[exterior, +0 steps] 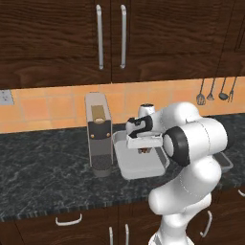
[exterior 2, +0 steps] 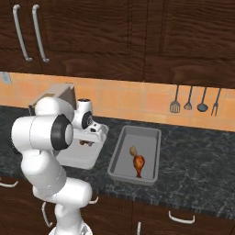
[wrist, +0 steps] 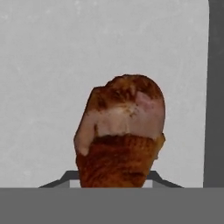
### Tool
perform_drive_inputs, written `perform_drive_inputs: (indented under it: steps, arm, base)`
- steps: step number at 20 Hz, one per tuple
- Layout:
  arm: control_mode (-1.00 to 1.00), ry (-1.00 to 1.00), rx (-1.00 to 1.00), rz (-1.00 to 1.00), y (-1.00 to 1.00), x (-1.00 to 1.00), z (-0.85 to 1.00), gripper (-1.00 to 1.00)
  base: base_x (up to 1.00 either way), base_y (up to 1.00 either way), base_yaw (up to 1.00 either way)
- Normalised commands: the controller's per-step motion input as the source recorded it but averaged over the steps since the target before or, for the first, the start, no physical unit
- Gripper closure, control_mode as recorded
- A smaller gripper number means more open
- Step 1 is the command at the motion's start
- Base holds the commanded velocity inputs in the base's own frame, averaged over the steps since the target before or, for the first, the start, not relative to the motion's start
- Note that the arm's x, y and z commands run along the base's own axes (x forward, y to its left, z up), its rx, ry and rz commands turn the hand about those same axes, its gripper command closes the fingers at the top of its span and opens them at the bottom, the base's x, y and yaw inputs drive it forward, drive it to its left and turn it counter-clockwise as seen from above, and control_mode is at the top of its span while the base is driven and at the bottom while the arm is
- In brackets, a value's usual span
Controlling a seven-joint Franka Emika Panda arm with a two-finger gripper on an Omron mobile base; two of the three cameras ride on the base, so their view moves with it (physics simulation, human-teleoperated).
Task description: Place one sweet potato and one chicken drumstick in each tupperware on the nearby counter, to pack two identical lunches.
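A white robot arm leans over the black marbled counter [exterior: 43, 162], its gripper [exterior: 144, 149] poised low above the left of two pale grey tupperware trays [exterior: 139, 168], just beside a tall grey coffee machine [exterior: 98, 139]. Between the closed fingers sits a chicken drumstick [wrist: 120, 131], dark red-brown and club-shaped, its thick end hanging out over the tray floor in the hand view. From the left base view a reddish scrap [exterior: 143, 150] shows under the hand; in the right base view the same piece [exterior 2: 84, 142] peeks out beneath the wrist.

The second tray [exterior 2: 146, 133] lies to the right, apart from the first. Inside it rest a tan sweet potato [exterior 2: 132, 150] and another drumstick [exterior 2: 139, 164], close together, so that lunch looks packed already. Whether the left tray holds a sweet potato cannot be told, as the arm covers much of it.

The step in hand appears to be setting this drumstick down in the left tray. Done well, that likely means keeping the piece over the tray's pale floor, away from the wide rim, lowering until it nearly meets the bottom, then parting the fingers and lifting straight up so that the meat is not dragged along. A drop from height risks a roll against the wall or over the edge.
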Motion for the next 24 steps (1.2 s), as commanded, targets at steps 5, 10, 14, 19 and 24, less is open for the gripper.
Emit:
perform_drive_inputs:
  steps: [5,10,14,19,24]
  arm:
    - [-1.00,0.00,0.00,0.00,0.06,-0.01,-0.04,1.00]
    - [-1.00,0.00,0.00,0.00,0.00,0.00,0.00,-1.00]
    - [-1.00,-0.04,0.00,0.00,0.00,0.00,0.00,-1.00]
    - [-1.00,-0.06,0.00,0.01,0.00,0.00,0.02,-1.00]
    - [-1.00,-0.13,0.00,0.08,0.00,-0.74,0.63,-1.00]
  base:
    - [0.00,0.00,0.00]
    - [0.00,0.00,0.00]
    - [0.00,0.00,0.00]
    - [0.00,0.00,0.00]
    - [0.00,0.00,0.00]
